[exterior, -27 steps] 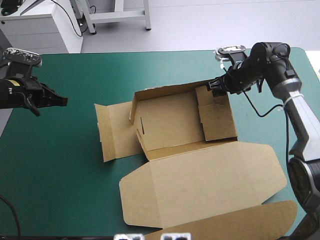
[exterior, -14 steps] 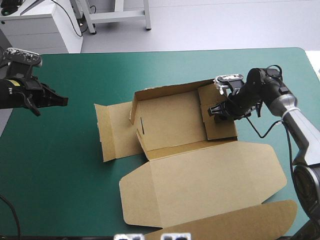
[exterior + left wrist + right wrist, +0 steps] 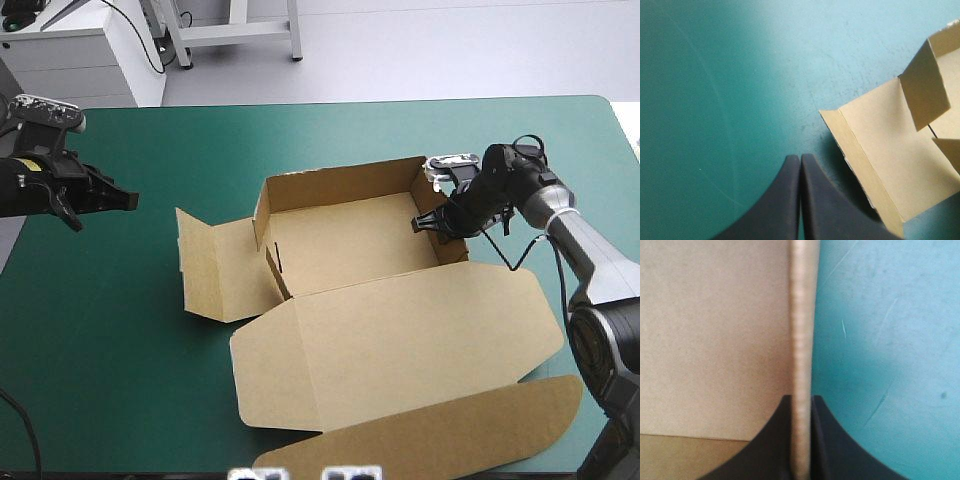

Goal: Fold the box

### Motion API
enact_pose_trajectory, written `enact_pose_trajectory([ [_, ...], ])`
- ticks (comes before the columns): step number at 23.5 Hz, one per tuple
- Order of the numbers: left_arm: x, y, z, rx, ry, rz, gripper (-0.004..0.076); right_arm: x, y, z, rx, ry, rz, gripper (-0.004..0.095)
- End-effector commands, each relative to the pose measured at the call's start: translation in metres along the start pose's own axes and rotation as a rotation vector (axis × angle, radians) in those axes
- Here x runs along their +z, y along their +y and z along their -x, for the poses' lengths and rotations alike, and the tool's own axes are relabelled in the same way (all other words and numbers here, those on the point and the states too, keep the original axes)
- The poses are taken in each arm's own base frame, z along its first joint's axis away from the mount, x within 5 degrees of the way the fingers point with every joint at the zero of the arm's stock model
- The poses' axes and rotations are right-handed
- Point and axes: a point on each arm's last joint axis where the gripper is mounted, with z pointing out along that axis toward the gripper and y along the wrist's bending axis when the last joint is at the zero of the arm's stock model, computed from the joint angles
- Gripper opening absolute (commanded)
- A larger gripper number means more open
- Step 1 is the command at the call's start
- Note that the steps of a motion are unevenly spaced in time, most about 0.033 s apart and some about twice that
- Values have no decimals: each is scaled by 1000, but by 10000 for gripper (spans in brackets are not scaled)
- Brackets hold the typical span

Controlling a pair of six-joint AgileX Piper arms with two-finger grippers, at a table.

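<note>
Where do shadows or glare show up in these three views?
High view: even light, only soft shadows along the raised walls of the box. Left wrist view: pale glare on the teal-green cover, dark shadow under the box's raised flap. Right wrist view: bright cover beside the wall the right gripper pinches.

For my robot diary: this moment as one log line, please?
box: lid flat | right gripper: shut on right wall | left gripper: shut, off box

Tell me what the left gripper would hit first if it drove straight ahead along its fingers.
Probably the bare teal-green cover: the left gripper, shut, points down at it, with the box's flap off to one side. Depth is unclear.
</note>
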Motion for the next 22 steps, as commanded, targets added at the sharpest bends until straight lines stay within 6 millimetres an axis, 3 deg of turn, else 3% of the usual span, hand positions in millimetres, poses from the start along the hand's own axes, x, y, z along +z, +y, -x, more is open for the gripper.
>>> enact_pose_trajectory([
  [1,-17,-4,9,2,-107,14,-9,-23,7,2,2,-37,38,-14],
  [7,-17,-4,9,1,-111,13,-9,-23,6,-8,-16,66,22,-14],
  [13,-12,-2,8,0,-106,22,-9,-44,10,-5,-25,-38,21,-14],
  [15,-4,0,2,0,-84,36,-9,-66,9,-11,-53,-77,14,-14],
  [18,20,6,-15,-11,-18,72,-9,-121,-6,-28,-29,-198,28,-14],
  [22,41,19,-34,-115,7,108,-8,-173,-22,-51,19,-346,124,-14],
])
